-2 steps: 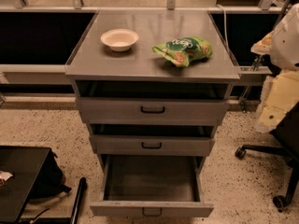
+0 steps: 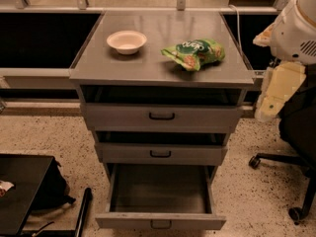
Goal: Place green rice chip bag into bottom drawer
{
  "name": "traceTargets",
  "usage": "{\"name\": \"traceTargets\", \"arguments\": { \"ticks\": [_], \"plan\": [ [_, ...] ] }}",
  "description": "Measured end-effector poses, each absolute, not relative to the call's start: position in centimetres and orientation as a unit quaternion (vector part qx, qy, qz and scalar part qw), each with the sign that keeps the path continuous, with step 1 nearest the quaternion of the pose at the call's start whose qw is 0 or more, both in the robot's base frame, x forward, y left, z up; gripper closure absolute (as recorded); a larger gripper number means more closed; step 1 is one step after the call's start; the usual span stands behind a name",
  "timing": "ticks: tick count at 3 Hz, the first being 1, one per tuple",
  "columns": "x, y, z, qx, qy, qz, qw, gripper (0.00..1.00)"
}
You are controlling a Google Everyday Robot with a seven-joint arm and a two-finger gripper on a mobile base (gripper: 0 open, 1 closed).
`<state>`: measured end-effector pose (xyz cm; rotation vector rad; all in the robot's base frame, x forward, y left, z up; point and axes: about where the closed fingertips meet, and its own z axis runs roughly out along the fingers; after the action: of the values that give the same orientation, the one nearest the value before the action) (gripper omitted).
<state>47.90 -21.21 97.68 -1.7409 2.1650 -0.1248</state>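
The green rice chip bag [image 2: 195, 53] lies on the right half of the grey cabinet top [image 2: 163, 70], crinkled, with its white lettering facing up. The bottom drawer [image 2: 160, 220] is pulled fully open; its flat grey floor shows and nothing lies in it. My arm hangs at the right edge of the view, beside the cabinet. Its cream-coloured gripper end [image 2: 269, 107] points down, to the right of the cabinet and lower than the bag. It touches neither the bag nor the drawer.
A white bowl [image 2: 127, 41] stands on the left of the cabinet top. The two upper drawers [image 2: 162, 116] [image 2: 160, 153] stand slightly ajar. A black office chair base [image 2: 291, 181] is at the right, a black table and bag [image 2: 29, 191] at the lower left.
My arm has shifted a little to the left, nearer the cabinet's right side. The bag, the bowl and the drawers have not moved.
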Motion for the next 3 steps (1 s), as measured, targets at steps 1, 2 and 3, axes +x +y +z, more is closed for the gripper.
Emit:
{"name": "traceTargets", "arguments": {
  "ticks": [1,2,3],
  "plan": [
    [52.2,-21.4,97.2,-0.616,0.756,-0.028,0.22,0.0],
    [55.9,-21.8,96.2,-0.609,0.749,0.0,0.261,0.0],
    [58.6,-23.0,94.8,-0.597,0.733,0.058,0.322,0.0]
  ]
}}
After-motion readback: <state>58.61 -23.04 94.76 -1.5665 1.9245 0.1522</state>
